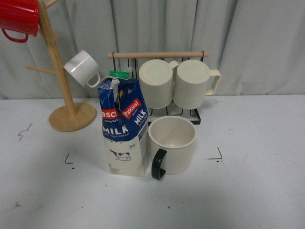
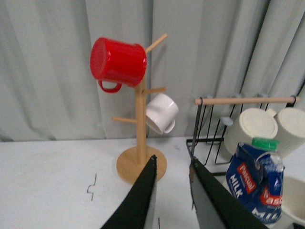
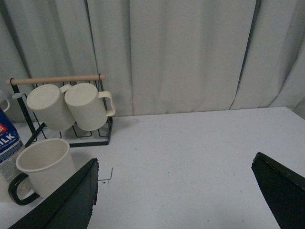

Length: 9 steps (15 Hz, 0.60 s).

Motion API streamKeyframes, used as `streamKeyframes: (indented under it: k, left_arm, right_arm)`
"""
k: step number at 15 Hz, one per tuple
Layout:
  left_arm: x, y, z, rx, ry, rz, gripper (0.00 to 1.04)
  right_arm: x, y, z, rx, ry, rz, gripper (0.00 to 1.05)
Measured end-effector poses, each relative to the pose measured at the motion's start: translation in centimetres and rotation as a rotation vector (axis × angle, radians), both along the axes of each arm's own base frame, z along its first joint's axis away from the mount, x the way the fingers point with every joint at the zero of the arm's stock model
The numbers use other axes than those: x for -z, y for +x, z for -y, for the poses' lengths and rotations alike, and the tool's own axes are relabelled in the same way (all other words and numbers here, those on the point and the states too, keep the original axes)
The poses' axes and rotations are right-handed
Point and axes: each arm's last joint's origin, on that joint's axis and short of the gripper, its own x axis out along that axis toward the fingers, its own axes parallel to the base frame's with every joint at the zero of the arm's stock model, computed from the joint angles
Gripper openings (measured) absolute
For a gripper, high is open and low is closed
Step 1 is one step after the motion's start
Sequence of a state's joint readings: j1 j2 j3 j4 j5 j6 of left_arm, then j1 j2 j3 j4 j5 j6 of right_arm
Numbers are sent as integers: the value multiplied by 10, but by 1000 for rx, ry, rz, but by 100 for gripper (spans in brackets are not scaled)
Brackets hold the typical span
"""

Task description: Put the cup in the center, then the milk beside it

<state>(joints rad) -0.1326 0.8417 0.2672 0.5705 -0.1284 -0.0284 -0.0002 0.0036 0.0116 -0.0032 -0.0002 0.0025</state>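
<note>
Jaws: left gripper (image 2: 172, 191) narrowly parted, right gripper (image 3: 176, 191) spread wide, nothing held.
Cup (image 1: 172, 144): seemingly touched by milk (image 1: 124, 128).
Center (image 1: 200, 167): bare tabletop seen rightward.

The cup (image 1: 172, 144) stands upright in the center (image 1: 200, 164). The milk (image 1: 123, 128) stands touching its left side.

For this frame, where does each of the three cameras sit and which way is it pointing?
Front view: on the robot's body, looking down across the white table at the milk and the cup side by side; no arm shows.
Left wrist view: on the left arm, above the table, facing the wooden mug tree and curtain; the left end effector shows, open.
Right wrist view: on the right arm, facing the curtain and black rack; the right end effector shows, wide open.
All three views share the milk and ribbed mugs.
</note>
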Motion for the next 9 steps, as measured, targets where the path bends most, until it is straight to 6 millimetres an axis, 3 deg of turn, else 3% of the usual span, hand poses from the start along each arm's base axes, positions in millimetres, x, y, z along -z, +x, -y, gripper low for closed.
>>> streamKeyframes:
  k: [2,5,9]
  left_arm:
    - [13,-12,-6,-6,10,-5,1]
    - [25,-27,-19,-5,12,-4,2]
    - [35,-41,-20,-4,12,-2,2]
  right_arm:
    - [0,0,0,0,0,0,98]
    - [0,0,0,0,0,0,98]
    - [0,0,0,0,0,0,98]
